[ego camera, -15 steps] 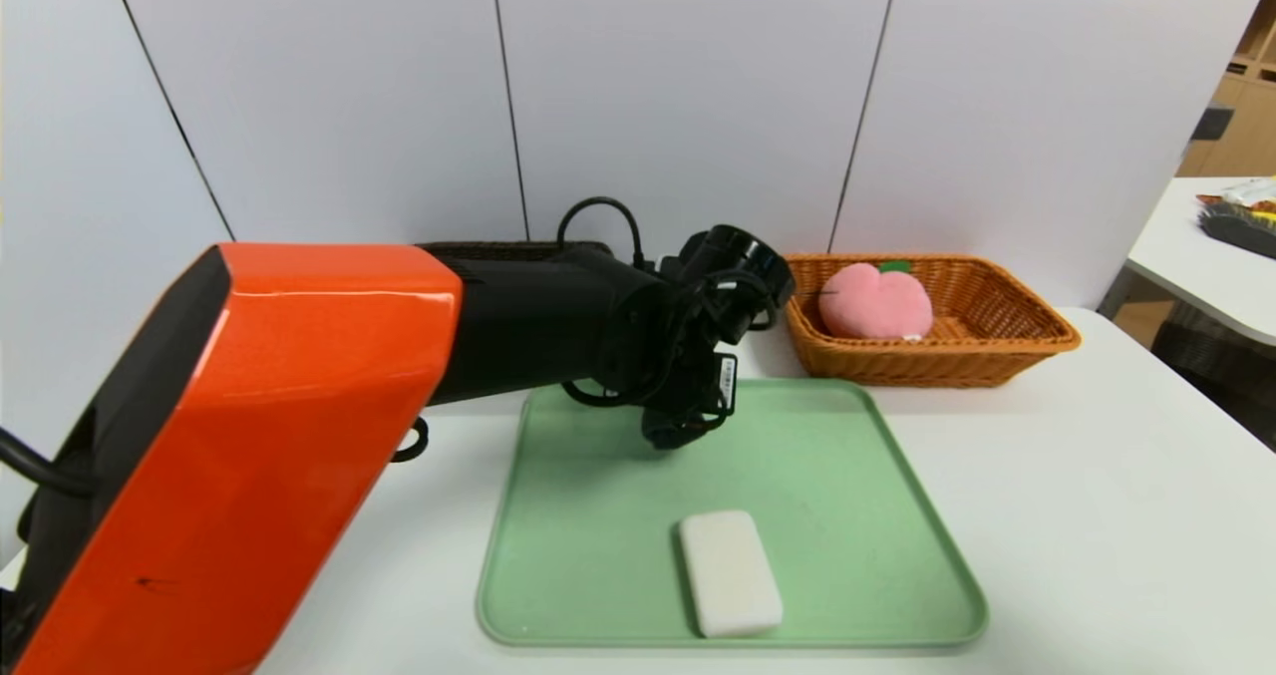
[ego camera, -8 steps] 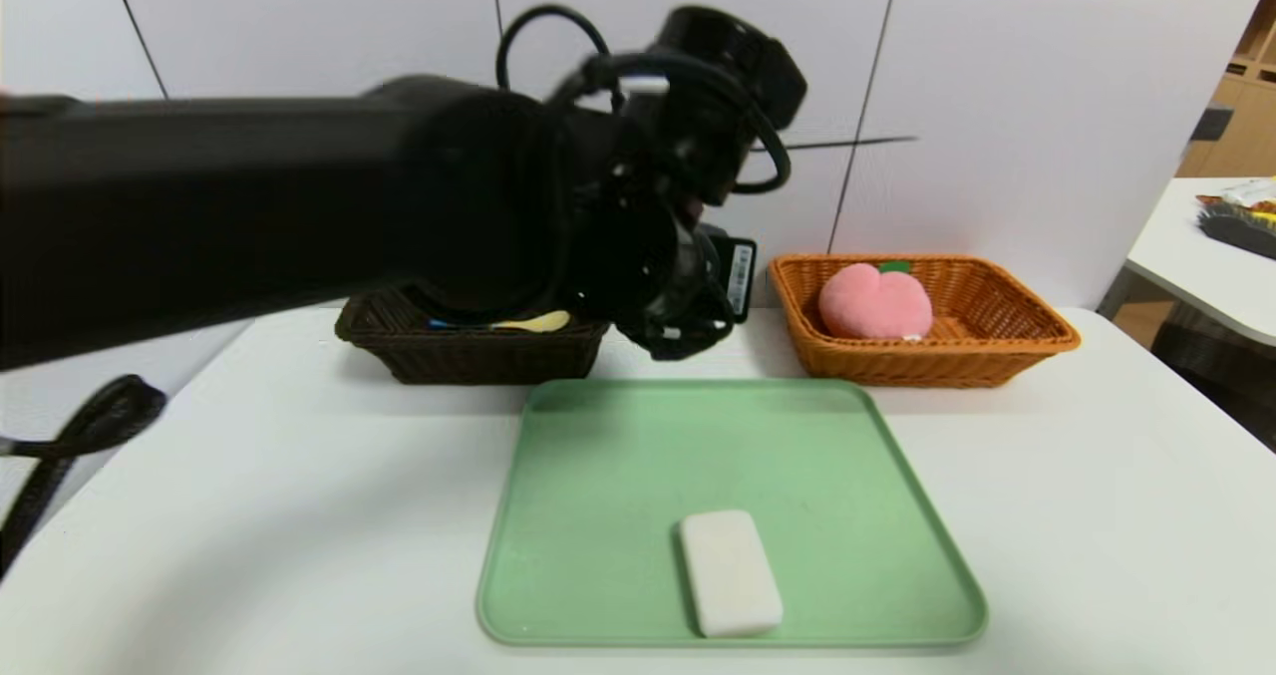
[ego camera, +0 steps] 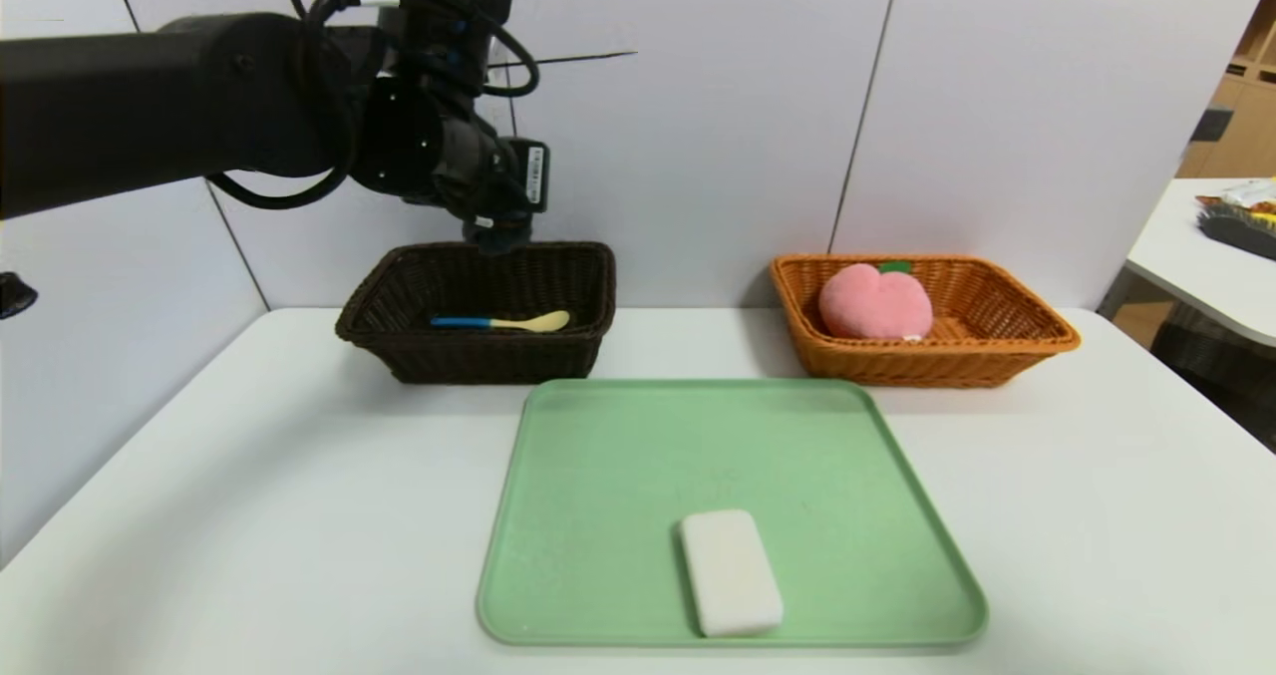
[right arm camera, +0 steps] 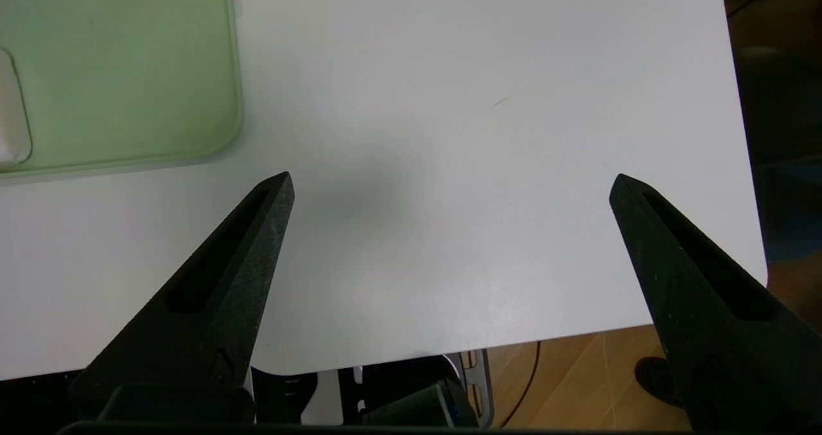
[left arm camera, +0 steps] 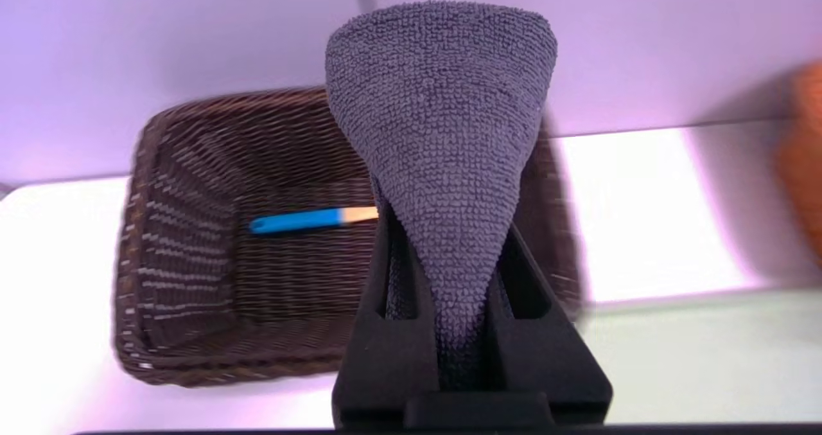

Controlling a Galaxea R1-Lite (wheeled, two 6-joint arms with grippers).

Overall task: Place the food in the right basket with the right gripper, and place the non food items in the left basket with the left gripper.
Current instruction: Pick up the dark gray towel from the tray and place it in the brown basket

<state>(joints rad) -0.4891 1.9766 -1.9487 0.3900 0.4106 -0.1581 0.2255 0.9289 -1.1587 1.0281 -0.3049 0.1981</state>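
My left gripper hangs above the back rim of the dark brown left basket, shut on a rolled dark grey cloth that sticks out beyond its fingers. A yellow spoon with a blue handle lies inside that basket. The pink plush peach sits in the orange-tan right basket. A white rounded bar lies on the green tray. My right gripper stands open and empty over the table's near right corner, out of the head view.
The white table ends close under the right gripper, with wooden floor beyond its edge. A white wall stands right behind both baskets. Another table with items is at the far right.
My left arm has lifted off the tray area and swung left, carrying the cloth from beside the right basket to above the left basket. The right gripper has stayed open.
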